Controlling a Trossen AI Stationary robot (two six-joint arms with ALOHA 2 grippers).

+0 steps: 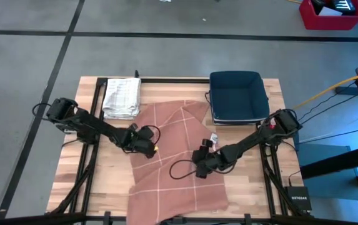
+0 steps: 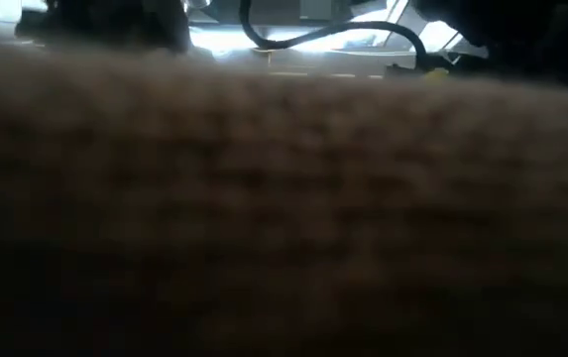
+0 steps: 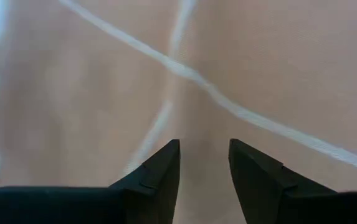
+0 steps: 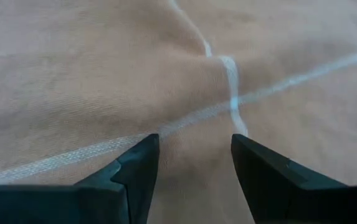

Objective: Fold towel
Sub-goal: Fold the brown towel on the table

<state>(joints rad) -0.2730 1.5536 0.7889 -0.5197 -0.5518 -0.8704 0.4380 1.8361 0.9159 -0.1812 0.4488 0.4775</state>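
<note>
A terracotta towel (image 1: 172,156) with white grid lines lies spread on the wooden table, wrinkled, its near edge reaching the table's front. In the low view the towel (image 2: 284,218) fills almost the whole picture. My left gripper (image 1: 150,149) stands over the towel's left part, slanting down, fingers open above a white stripe (image 3: 204,144). My right gripper (image 1: 200,169) stands over the towel's middle right, also slanting down and open, its fingers either side of a soft ridge in the cloth (image 4: 195,138). I cannot tell whether either fingertip touches the cloth.
A folded white towel (image 1: 122,97) lies at the table's far left. A dark blue bin (image 1: 238,97) stands at the far right. A black frame rail (image 1: 166,79) runs along the table's far edge. A red box (image 1: 328,15) sits on the floor beyond.
</note>
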